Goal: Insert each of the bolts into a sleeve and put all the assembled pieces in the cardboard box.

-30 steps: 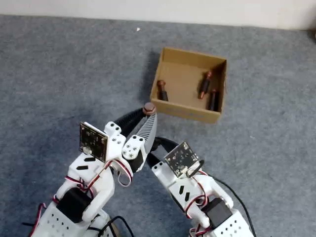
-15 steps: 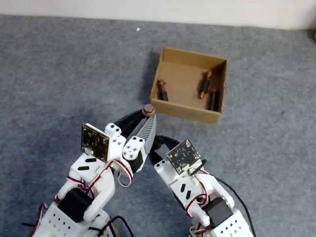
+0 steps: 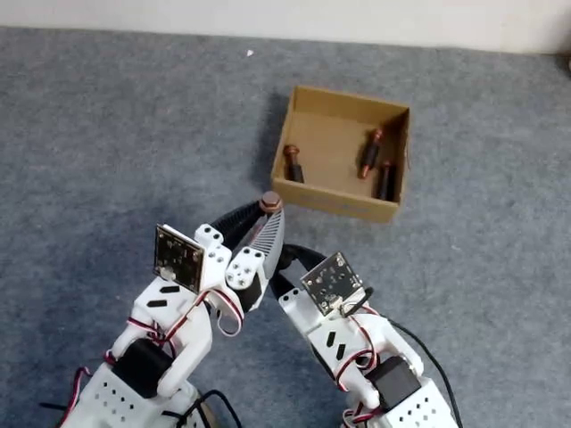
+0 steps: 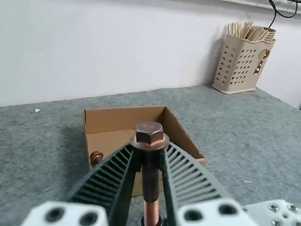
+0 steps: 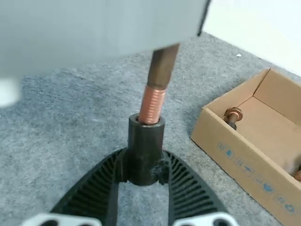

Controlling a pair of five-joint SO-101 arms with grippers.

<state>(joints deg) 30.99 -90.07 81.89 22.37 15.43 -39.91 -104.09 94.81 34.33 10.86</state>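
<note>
Between the jaws of the left gripper (image 4: 150,151) stood a copper-coloured bolt (image 4: 149,133), pinched just under its hex head. It was upright, with its threaded end pointing down past the fingertips. Straight below those jaws, the right gripper (image 5: 145,168) had its own jaws clamped on a black sleeve (image 5: 146,141), whose mouth faced up. The bolt's threaded tip sat in that mouth, and the rest of the shank was bare above it.

Just beyond both sets of jaws, without touching them, the cardboard box (image 3: 332,201) lay on the grey carpeted table (image 3: 107,134). Inside it one assembled piece (image 3: 293,164) rested by the wall nearer the left jaws. A second piece (image 3: 371,153) and a third piece (image 3: 385,181) lay close together at the opposite wall. Far past the box, a beige perforated holder (image 4: 242,61) full of sticks stood against the white wall.
</note>
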